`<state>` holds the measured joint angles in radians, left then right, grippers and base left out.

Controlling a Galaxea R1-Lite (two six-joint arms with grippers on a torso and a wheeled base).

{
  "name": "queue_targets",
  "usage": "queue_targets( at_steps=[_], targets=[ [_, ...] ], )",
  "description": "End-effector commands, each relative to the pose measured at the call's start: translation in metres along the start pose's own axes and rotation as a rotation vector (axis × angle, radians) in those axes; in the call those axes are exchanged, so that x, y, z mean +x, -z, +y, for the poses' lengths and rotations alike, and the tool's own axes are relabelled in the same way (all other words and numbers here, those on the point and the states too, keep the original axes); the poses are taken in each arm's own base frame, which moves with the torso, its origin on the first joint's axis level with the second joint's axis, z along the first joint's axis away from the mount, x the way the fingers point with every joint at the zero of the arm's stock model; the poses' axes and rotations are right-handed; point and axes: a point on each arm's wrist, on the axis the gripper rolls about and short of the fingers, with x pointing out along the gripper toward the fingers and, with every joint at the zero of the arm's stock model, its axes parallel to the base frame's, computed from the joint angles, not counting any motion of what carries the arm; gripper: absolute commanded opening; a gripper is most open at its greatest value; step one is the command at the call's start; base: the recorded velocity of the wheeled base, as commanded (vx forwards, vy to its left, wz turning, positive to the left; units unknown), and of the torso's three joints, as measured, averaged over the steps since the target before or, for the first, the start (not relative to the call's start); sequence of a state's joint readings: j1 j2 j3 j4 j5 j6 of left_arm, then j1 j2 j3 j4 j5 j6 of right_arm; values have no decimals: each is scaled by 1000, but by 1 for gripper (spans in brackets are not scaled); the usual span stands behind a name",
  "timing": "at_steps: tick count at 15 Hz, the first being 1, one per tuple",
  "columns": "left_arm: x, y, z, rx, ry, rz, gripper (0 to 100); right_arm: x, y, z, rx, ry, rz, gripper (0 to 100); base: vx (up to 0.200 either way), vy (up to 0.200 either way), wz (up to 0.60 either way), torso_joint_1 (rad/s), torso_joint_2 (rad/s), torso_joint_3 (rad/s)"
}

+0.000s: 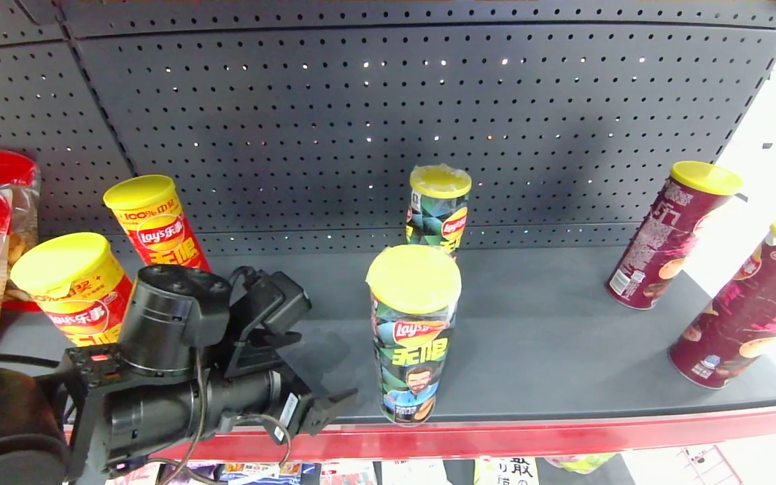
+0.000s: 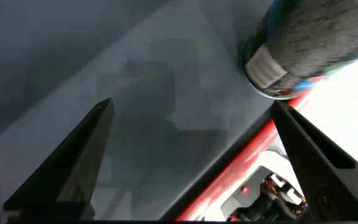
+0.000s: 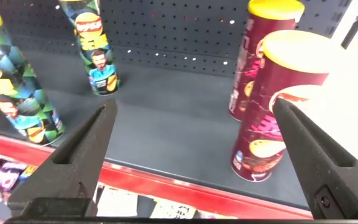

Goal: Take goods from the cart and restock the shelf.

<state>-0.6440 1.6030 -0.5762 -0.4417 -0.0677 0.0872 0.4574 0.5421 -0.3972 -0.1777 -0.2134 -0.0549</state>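
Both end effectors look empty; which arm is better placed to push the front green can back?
Left, probably: the left end effector, open, sits beside the front green can; the right end effector faces the maroon cans.

Overall light: the head view was bright on the shelf deck [image 1: 536,337] and dimmer on the pegboard back [image 1: 334,121].
Source: hard white light flooded in from 3 o'clock.
Backlight: pinpoints shone through the pegboard holes toward 12 o'clock.
Shadows: a broad soft shadow lay on the pegboard at 1 o'clock, and another lay on the deck between the left gripper [image 2: 192,104] fingers.
Glare: the right wrist view washed out at 3 o'clock, beside the maroon can [image 3: 266,118].
Distortion: the pegboard's top seam bowed near 12 o'clock.
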Motion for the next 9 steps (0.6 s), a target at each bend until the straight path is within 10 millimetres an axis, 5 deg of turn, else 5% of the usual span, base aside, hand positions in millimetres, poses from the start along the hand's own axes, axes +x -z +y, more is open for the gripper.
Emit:
queue_targets(
  at_steps=[1, 9],
  targets=[
    [12, 1, 0, -1, 2, 28, 100, -1, 1, -1, 0, 14, -3, 100, 0, 0, 0, 0, 0, 0],
    [33, -11, 3, 1, -3, 24, 100, -1, 1, -1, 0, 14, -2, 100, 0, 0, 0, 0, 0, 0]
  ],
)
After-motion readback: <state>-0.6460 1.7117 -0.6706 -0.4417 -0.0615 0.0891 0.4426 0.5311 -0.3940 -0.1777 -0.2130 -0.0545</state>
